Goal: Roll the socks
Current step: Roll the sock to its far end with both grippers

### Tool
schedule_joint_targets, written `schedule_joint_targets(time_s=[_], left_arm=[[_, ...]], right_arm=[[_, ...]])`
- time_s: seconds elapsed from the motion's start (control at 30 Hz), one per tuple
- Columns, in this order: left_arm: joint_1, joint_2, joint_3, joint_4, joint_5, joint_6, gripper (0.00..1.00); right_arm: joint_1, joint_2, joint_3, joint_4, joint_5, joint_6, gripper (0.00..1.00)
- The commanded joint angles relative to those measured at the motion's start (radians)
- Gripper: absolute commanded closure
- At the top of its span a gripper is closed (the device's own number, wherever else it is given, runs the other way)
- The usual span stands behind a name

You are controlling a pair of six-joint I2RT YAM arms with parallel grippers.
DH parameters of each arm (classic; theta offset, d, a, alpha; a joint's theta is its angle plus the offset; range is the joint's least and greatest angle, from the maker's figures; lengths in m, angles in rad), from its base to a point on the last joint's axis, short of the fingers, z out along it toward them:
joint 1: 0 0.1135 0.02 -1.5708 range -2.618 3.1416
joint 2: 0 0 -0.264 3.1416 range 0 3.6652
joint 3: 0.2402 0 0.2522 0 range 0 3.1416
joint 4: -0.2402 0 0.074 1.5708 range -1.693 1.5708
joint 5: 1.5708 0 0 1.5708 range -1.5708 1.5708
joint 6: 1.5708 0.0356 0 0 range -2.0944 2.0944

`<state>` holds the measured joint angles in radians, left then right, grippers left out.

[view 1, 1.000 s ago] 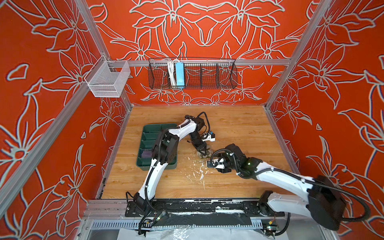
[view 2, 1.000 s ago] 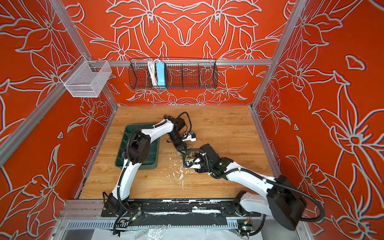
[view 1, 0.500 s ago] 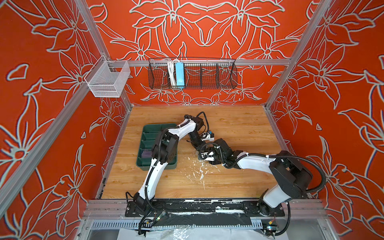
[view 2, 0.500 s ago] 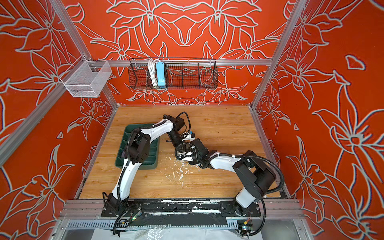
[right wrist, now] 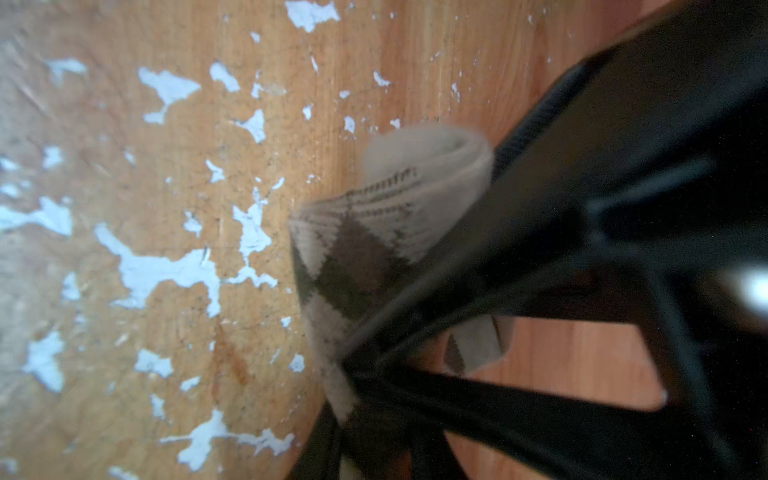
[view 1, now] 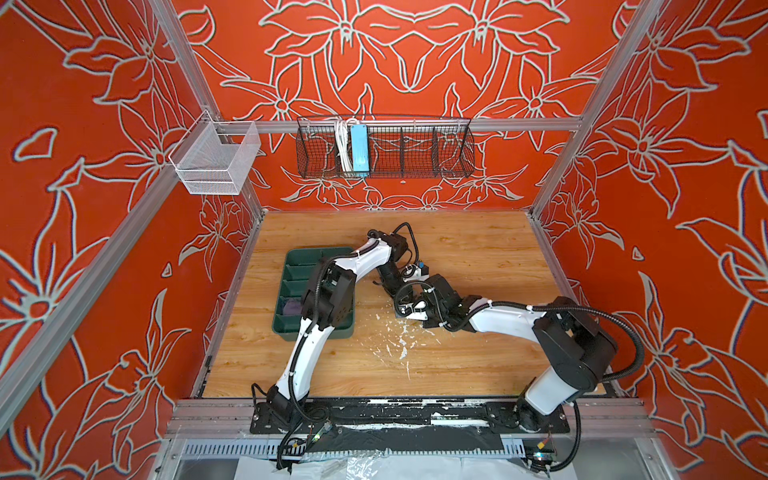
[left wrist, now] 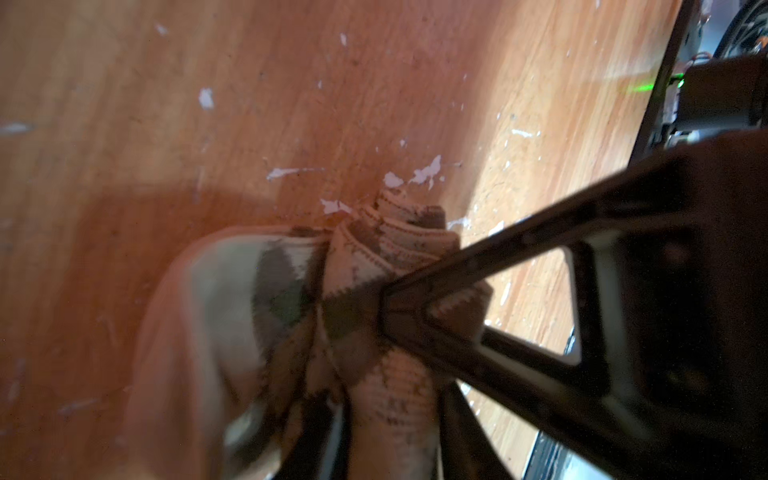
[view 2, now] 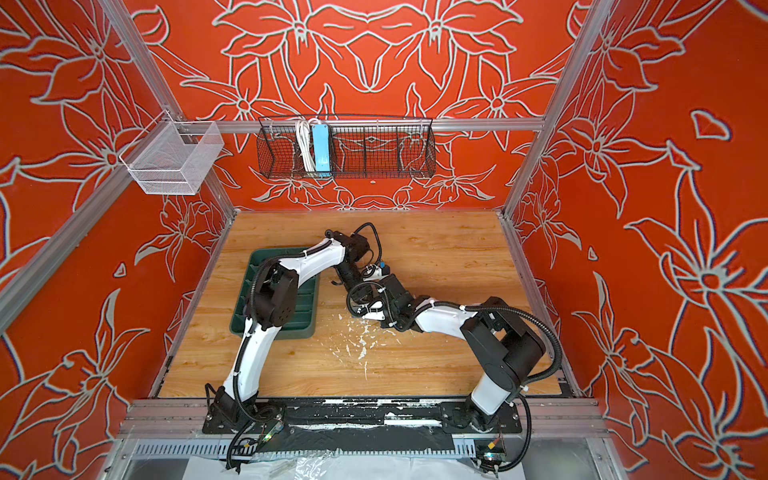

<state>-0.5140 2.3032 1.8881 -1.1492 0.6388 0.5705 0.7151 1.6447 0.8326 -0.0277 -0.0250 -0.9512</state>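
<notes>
Here, both arms meet near the middle of the scuffed wooden tabletop [view 1: 457, 257], just right of the dark green compartmented plastic tray [view 1: 299, 266]. In the left wrist view, the beige-and-brown argyle cloth sock [left wrist: 374, 291] sits bunched into a loose roll on the wood, and the left gripper [left wrist: 386, 316] has its black fingers pressed into the fabric, opening to let a fold go. In the right wrist view, the right gripper [right wrist: 353, 365] pinches the same argyle sock [right wrist: 357, 249] at the edge of its rolled end, jaws narrow around the cloth. In both top views the sock is hidden beneath the two wrists. A purple cloth bundle [view 1: 293, 307] lies in a near compartment of the tray.
</notes>
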Motion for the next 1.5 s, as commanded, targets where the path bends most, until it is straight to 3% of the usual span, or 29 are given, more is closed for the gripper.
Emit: schedule_joint_targets(time_s=[0.0,0.17,0.2,0.3,0.53,0.6,0.7,0.77,0.83,0.93,1.07,1.27,1.47], left_arm=[[-0.009,-0.137,-0.057,0.074,0.000,-0.032,0.59],[0.013,-0.388,-0.259,0.331,-0.127,-0.114,0.46],[0.020,-0.445,-0.302,0.385,-0.165,-0.125,0.00],[0.039,-0.596,-0.408,0.501,-0.258,-0.136,0.03],[0.048,-0.897,-0.590,0.575,-0.376,-0.136,0.03],[0.048,-1.004,-0.674,0.604,-0.319,-0.116,0.03],[0.037,-1.155,-0.789,0.629,-0.131,-0.057,0.03],[-0.030,-1.230,-0.857,0.643,-0.126,0.007,0.03],[-0.139,-1.228,-0.871,0.613,-0.265,0.075,0.02],[-0.281,-1.106,-0.860,0.590,-0.462,0.136,0.01],[-0.379,-0.896,-0.881,0.730,-0.628,0.191,0.03],[-0.397,-0.678,-0.881,0.973,-0.742,0.180,0.09],[-0.397,-0.561,-0.871,1.075,-0.794,0.191,0.21]], right_arm=[[-0.014,0.041,0.049,-0.251,-0.011,0.095,0.99],[-0.020,0.037,0.055,-0.346,-0.093,0.151,1.00],[-0.022,0.035,0.060,-0.373,-0.113,0.151,1.00],[-0.028,0.035,0.083,-0.456,-0.174,0.154,1.00],[-0.116,0.099,0.205,-0.694,-0.382,0.170,1.00],[-0.144,0.148,0.251,-0.756,-0.432,0.171,0.99],[-0.186,0.231,0.335,-0.852,-0.504,0.164,0.98],[-0.204,0.281,0.382,-0.895,-0.523,0.154,0.97],[-0.213,0.310,0.416,-0.909,-0.515,0.146,0.96],[-0.221,0.342,0.464,-0.917,-0.507,0.131,0.92],[-0.230,0.368,0.498,-0.932,-0.510,0.113,0.90],[-0.233,0.362,0.488,-0.936,-0.532,0.094,0.90],[-0.234,0.363,0.496,-0.957,-0.593,0.078,0.89]])
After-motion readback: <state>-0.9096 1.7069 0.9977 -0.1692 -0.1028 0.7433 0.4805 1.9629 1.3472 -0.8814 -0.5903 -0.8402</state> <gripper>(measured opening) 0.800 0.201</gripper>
